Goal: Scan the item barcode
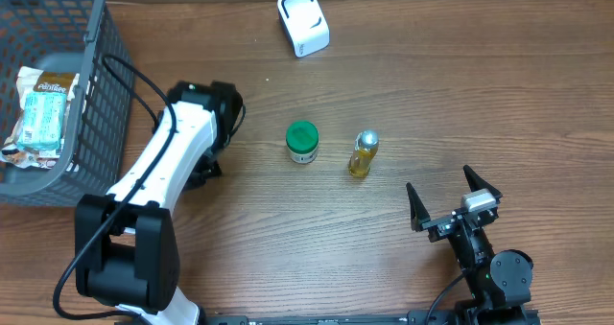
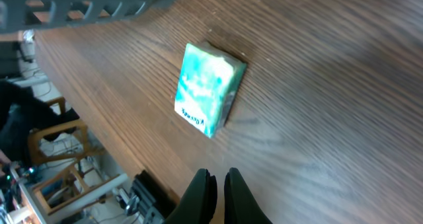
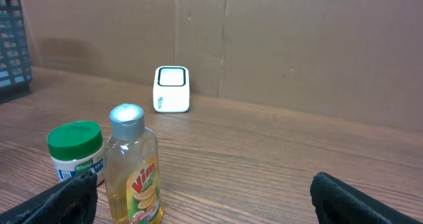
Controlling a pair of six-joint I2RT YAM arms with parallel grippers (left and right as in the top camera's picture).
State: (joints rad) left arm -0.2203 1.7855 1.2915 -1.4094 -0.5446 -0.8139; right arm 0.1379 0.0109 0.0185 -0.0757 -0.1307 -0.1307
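Closest to the left wrist lens, the left pincer (image 2: 219,178) shows as two dark, smooth fingers pressed almost together with nothing between them, hanging over bare wood. Just beyond them a small teal carton (image 2: 206,88) sits on the desk (image 1: 432,76), apart from the fingers, a glossy rectangular box with dark print along one edge and a darker side face; the shot is too blurred for the lettering to be read. The desk is brown wood laminate with a fine straight grain and a dull sheen. Past its edge the room is soft and cluttered, with pale wooden frames (image 2: 53,151) on the floor below. At the desk's left end stands a grey basket (image 1: 96,66) of stiff open mesh, holding a crinkled foil packet (image 1: 43,114). From above, the white left arm (image 1: 168,162) slants across the desk beside the basket and covers the spot where the carton lies. Near the middle a squat jar (image 1: 302,142) with a ribbed green lid stands upright, and just beside it, not touching, a clear plastic bottle (image 1: 363,153) of yellow liquid with a silver cap. Far back sits the scanner (image 1: 303,22), a rounded white block with a dark-rimmed window, well apart from everything else. The right pincer (image 1: 448,196) is held up at the near edge with its black fingers spread wide and empty. Behind the desk runs a plain wall of brown cardboard (image 3: 297,52), flat and matte, with vertical seams.
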